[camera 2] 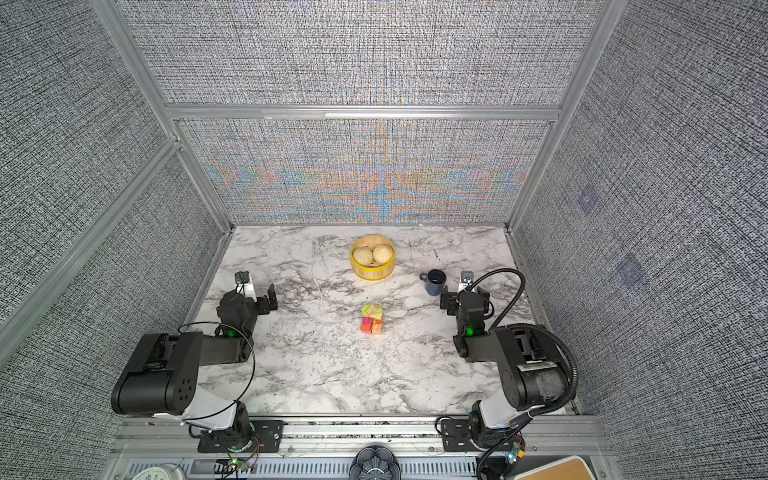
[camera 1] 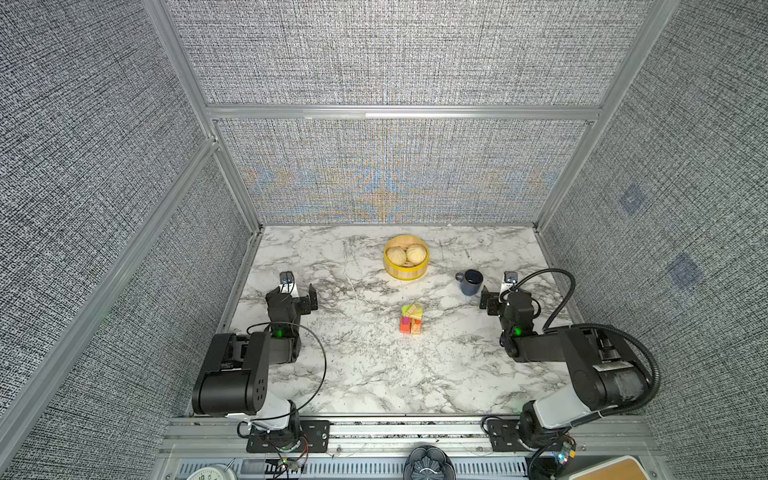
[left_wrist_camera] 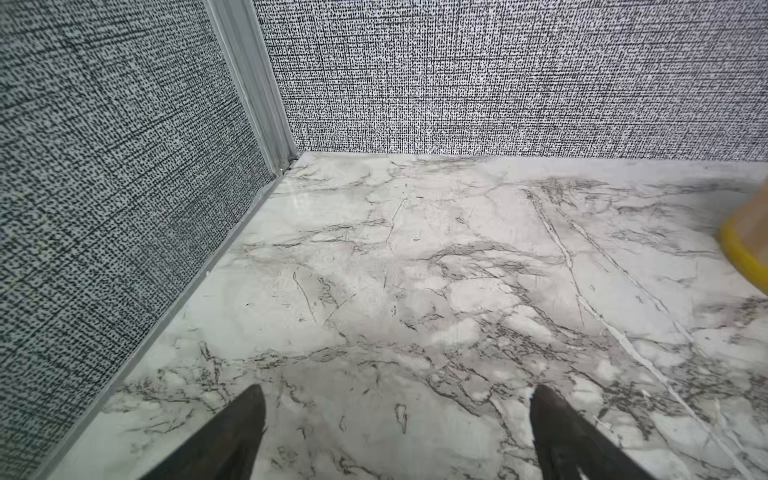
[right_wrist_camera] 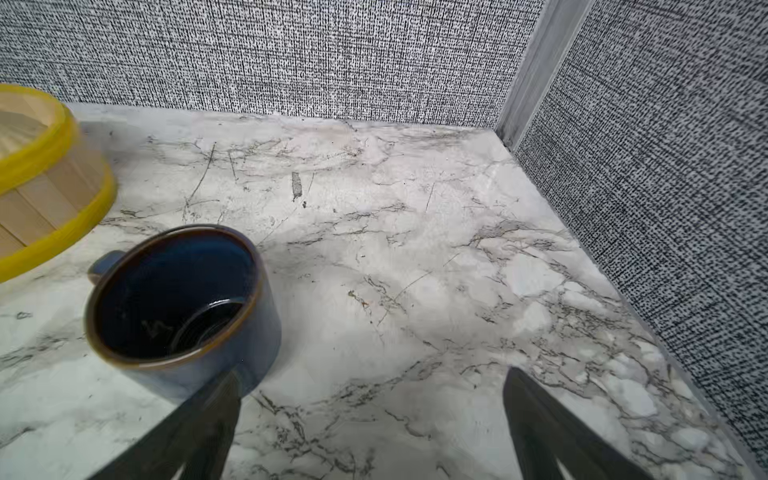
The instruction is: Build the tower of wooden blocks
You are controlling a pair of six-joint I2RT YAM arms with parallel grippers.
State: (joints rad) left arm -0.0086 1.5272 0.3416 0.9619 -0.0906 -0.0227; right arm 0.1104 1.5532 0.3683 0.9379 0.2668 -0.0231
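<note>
Left gripper [left_wrist_camera: 397, 390] and right gripper [right_wrist_camera: 372, 374], jaws of both spread wide and empty, flank the tower [camera 1: 412, 319], which stands upright off their inner sides, slightly behind their tips, apparently nearer the right gripper.

Bare table [camera 1: 353, 374] all round the tower [camera 1: 412, 318], mug [camera 1: 471, 282] just beside right tool [right_wrist_camera: 372, 374]

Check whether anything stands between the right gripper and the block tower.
Nothing visible does. Only bare marble table lies between the open right gripper and the tower in both top views. The dark mug stands close beside the gripper, toward the back wall, off that line.
</note>
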